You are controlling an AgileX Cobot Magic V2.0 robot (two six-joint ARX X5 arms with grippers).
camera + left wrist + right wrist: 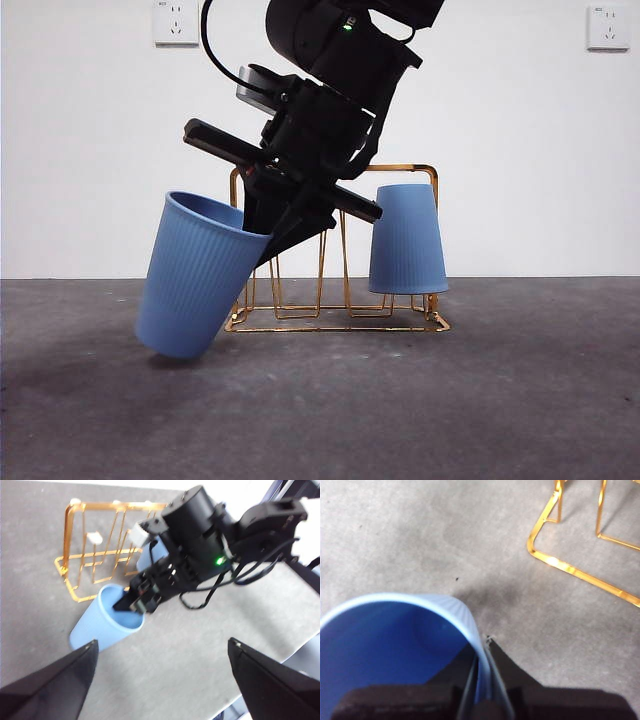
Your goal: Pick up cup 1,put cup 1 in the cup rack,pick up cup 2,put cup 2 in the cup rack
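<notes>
The right claw (262, 238) pinches the tilted blue cup's (195, 272) rim, mouth angled up toward the cup rack (340, 310).

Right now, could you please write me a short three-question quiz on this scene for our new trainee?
1. True or false: the right gripper pinches the rim of the tilted blue cup, one jaw inside and one outside.
2. Multiple choice: the second blue cup is (A) lying on the table, (B) upside down on the gold cup rack, (C) held by the left gripper.
3. Fill in: the left gripper hangs back with its jaws ____ and holds nothing.

Key: 1 true; 2 B; 3 open.
</notes>
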